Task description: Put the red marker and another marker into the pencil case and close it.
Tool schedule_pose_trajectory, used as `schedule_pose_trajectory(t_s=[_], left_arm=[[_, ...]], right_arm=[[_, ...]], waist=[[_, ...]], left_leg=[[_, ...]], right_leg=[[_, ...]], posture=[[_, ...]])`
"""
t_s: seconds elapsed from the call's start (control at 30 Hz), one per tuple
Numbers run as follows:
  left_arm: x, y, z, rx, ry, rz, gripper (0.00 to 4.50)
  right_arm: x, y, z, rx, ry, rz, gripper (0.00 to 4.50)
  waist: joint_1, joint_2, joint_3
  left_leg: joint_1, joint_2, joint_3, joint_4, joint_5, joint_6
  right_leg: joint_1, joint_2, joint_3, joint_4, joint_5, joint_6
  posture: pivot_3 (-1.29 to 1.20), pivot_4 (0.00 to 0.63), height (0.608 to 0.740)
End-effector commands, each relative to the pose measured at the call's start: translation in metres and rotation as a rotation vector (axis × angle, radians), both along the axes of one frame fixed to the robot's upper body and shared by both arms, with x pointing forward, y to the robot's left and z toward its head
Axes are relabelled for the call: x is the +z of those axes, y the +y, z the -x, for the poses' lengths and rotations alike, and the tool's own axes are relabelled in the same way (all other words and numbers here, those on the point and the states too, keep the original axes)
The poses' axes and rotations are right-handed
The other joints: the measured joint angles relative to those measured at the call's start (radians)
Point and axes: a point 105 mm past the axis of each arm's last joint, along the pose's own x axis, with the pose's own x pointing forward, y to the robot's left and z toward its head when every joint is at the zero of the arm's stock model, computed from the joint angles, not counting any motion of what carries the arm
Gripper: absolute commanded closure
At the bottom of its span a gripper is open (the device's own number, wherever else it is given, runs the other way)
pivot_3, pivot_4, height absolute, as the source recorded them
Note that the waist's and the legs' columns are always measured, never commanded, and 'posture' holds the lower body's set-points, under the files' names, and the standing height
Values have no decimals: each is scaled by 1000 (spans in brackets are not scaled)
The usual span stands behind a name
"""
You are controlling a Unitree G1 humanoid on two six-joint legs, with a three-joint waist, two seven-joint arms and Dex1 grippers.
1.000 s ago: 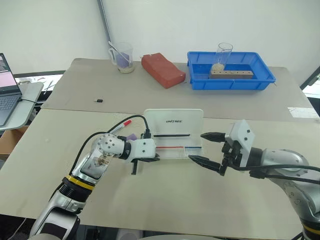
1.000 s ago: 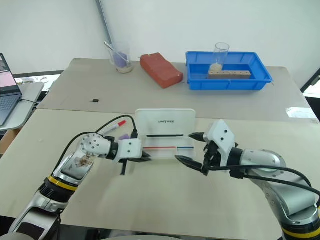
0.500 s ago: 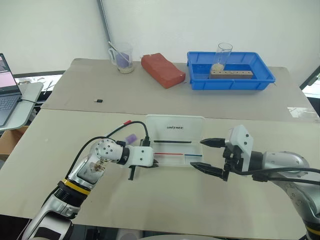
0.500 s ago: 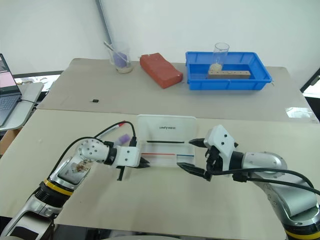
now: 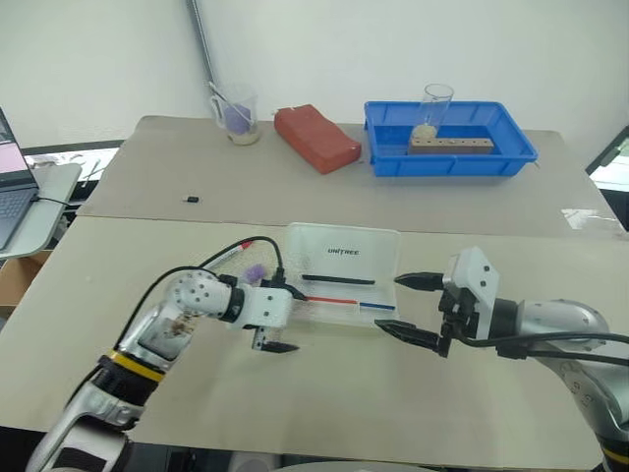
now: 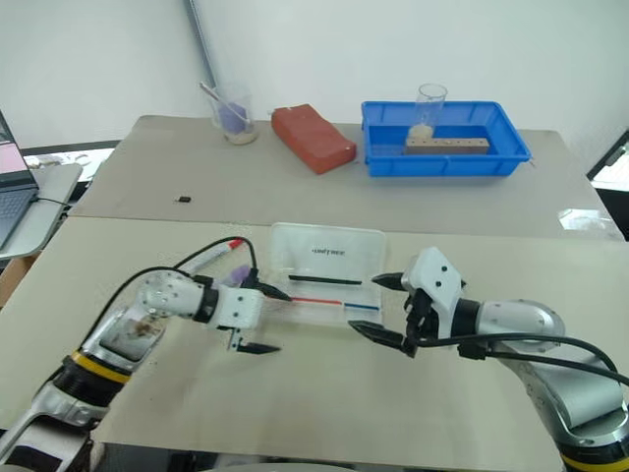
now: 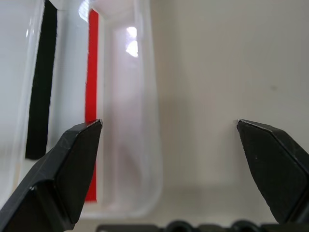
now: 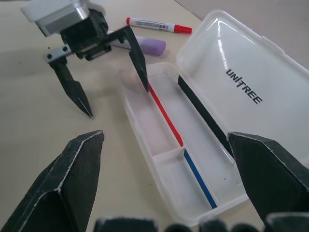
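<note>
With both the left gripper [image 8: 91, 72] and right gripper [image 5: 418, 307] standing apart and empty, the open pencil case [image 8: 203, 116] between them is lying flat and stable, though nothing is bracing it.

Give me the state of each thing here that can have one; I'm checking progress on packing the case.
pencil case: open, lid laid back.
red marker: capped, on the table outside the case.
lavender marker: on the table outside the case.
left gripper: open, empty, at the case's end.
right gripper: open, empty.
blue tray: holds a glass and a wooden block.
</note>
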Motion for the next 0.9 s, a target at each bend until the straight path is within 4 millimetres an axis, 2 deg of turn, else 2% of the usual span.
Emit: schedule_pose_trajectory(t_s=[0.03,0.1,0.23,0.33,0.43,0.53,0.57,0.63,0.73,0.9], left_arm=[[26,9,6,24,-37,40,28],[37,15,9,76,-21,75,28],[62,21,29,139,140,166,28],[71,39,32,205,205,146,28],[79,71,16,356,206,133,28],[81,109,-26,599,58,212,28],[80,116,-33,641,32,231,28],[70,118,-40,681,27,263,28],[54,107,-45,706,54,331,28],[35,97,-50,723,40,344,28]], right_arm=[[15,1,-1,13,-71,-7,0],[18,2,-2,21,-75,-16,0],[22,6,-4,55,-74,-24,0],[27,7,-6,76,-84,-22,0],[37,10,-8,99,-103,-35,0],[51,24,-8,146,-133,-56,0],[53,27,-8,159,-140,-58,0],[60,37,-6,194,-152,-69,0],[67,51,-2,256,-165,-71,0],[73,59,-4,282,-174,-67,0]], waist=[[1,0,0],[3,0,0],[7,-1,1],[4,-1,1],[4,-1,1],[6,-1,1],[6,-1,2],[6,-3,1],[8,-4,1],[8,-5,1]], left_leg=[[0,0,0,0,0,0],[0,0,0,0,0,0],[1,0,0,0,0,0],[1,1,1,0,0,0],[3,1,1,-1,0,0],[8,1,2,-2,0,0],[8,1,2,-3,0,0],[7,1,2,-3,0,0],[4,1,3,-3,0,0],[0,0,2,-2,0,0]], right_leg=[[0,0,0,0,0,0],[0,0,0,0,0,0],[-1,-1,-1,0,0,0],[-1,-1,-1,0,-1,0],[-1,0,-1,0,-1,-1],[-1,-1,-1,0,-2,-3],[-1,-2,-1,0,-2,-3],[-2,-2,-1,0,-2,-3],[-2,-4,-1,0,-2,-3],[-2,-3,-1,1,-1,-2]], posture=[[0,150,740],[0,150,740],[0,150,740],[0,150,740],[0,150,740],[0,150,740],[0,150,740],[0,150,740],[0,150,740],[0,150,740]])
